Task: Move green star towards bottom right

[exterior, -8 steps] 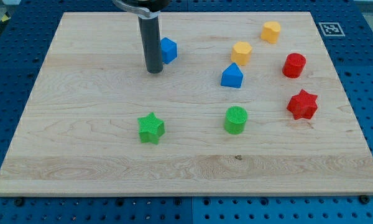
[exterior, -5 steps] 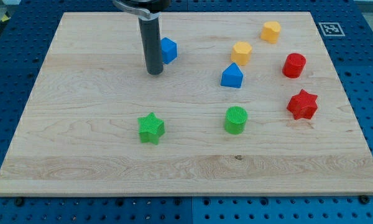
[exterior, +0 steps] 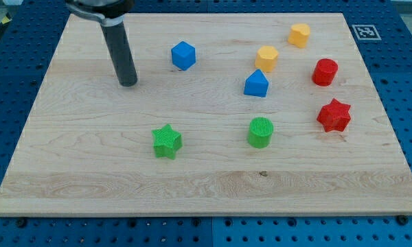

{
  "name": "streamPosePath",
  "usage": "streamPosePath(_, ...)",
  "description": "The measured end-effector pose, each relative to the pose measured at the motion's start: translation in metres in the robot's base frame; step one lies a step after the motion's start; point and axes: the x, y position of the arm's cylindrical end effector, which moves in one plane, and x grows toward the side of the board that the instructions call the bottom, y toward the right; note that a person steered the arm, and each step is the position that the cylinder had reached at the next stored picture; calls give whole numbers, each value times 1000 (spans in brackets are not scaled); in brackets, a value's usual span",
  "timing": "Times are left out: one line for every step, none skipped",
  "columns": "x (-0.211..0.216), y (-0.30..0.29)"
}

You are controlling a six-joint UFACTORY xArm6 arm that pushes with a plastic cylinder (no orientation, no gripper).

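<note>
The green star [exterior: 167,141] lies on the wooden board [exterior: 89,171], left of centre in the lower half. My tip [exterior: 128,84] rests on the board up and to the left of the star, well apart from it. The dark rod rises from the tip toward the view's top left. A green cylinder [exterior: 260,132] stands to the right of the star.
A blue cube [exterior: 183,55] sits to the right of my tip. A blue wedge-like block [exterior: 256,84], two yellow blocks [exterior: 266,57] [exterior: 299,34], a red cylinder [exterior: 324,71] and a red star [exterior: 334,115] fill the upper right. A marker tag [exterior: 365,31] sits at the top right corner.
My tip has slid to the left, away from the blue cube, which now shows fully. No block has moved.
</note>
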Motion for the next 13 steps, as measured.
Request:
streamPosePath(9, 0)
streamPosePath(37, -4)
streamPosePath(106, -9)
streamPosePath(114, -10)
streamPosePath(114, -10)
streamPosePath(114, 13)
streamPosePath(117, 92)
streamPosePath(137, 150)
streamPosePath(141, 160)
streamPosePath(144, 148)
streamPosePath(154, 102)
streamPosePath(163, 97)
streamPosePath(166, 118)
